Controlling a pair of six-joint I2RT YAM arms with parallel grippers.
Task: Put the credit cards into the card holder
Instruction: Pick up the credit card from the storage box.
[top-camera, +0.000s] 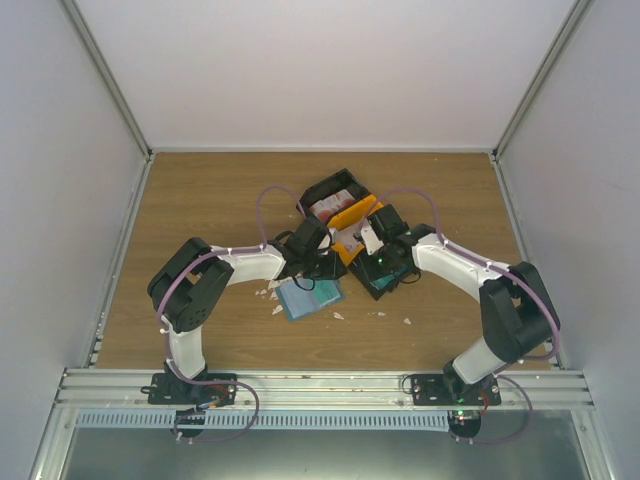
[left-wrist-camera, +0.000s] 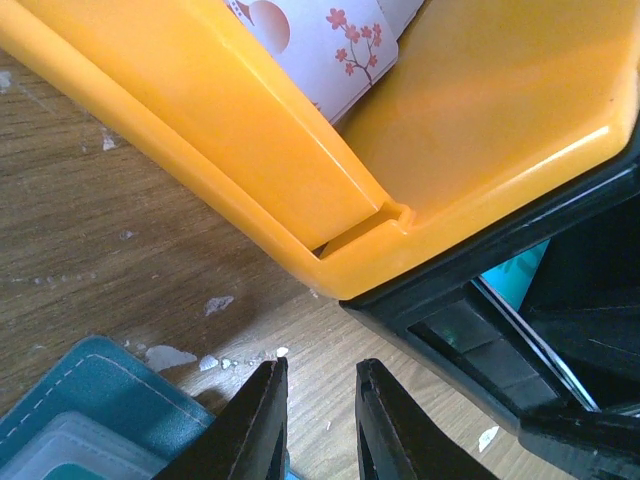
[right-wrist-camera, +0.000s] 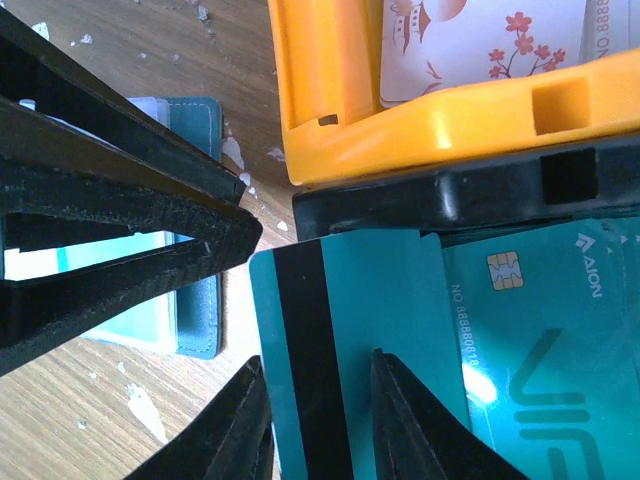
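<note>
The tray has an orange compartment holding white credit cards with red blossoms, and a black compartment with teal credit cards. One teal card with a black stripe sticks out over the tray's edge. My right gripper hovers open above it, the right finger in front of its face. The blue card holder lies flat on the wood. It also shows in the left wrist view as card holder. Beside it my left gripper is open and empty, close over bare table.
White scraps are scattered on the wooden table around the card holder and near the right arm. In the right wrist view the black fingers of the left gripper cross in front of the card holder. White walls enclose the table.
</note>
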